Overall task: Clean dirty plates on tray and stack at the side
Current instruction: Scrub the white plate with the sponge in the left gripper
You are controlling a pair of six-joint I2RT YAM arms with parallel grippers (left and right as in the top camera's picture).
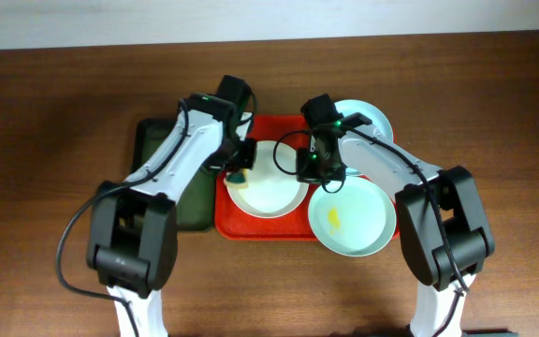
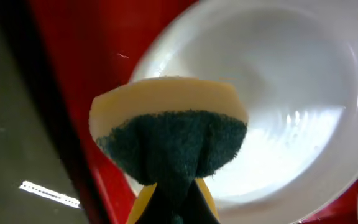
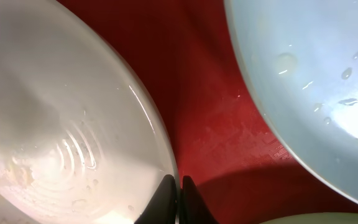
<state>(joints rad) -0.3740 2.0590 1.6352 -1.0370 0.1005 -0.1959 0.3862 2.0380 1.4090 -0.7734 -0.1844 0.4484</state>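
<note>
Left pincer (image 1: 239,172), seen from overhead, is clamped on a yellow foam sponge with a dark green scouring face (image 1: 238,178) at the left rim of the round shallow white plate (image 1: 269,192), which lies on the left part of the large red rectangular plastic tray with raised rim (image 1: 251,227). The right pincer (image 1: 318,170) sits at that plate's opposite rim. A round pale blue plate (image 1: 358,225) bearing a yellow smear (image 1: 334,219) overhangs the red tray's near right corner, and a round mint plate (image 1: 371,120) rests at its far right corner. Nothing is stacked on the brown wooden counter (image 1: 64,94) yet, so I judge the job early: one plate in hand, two to go. Open counter lies right of the tray, while the narrow dark green tray (image 1: 193,201) crowds the left. From the left wrist, the sponge hangs over the white plate's edge, and the bowl shows a wet sheen and no smear. From the right wrist, the fingers are together on the white plate's rim, seemingly pinching it. A bluish plate beaded with droplets lies just beside it across a strip of red; which of the two it is I cannot tell.
</note>
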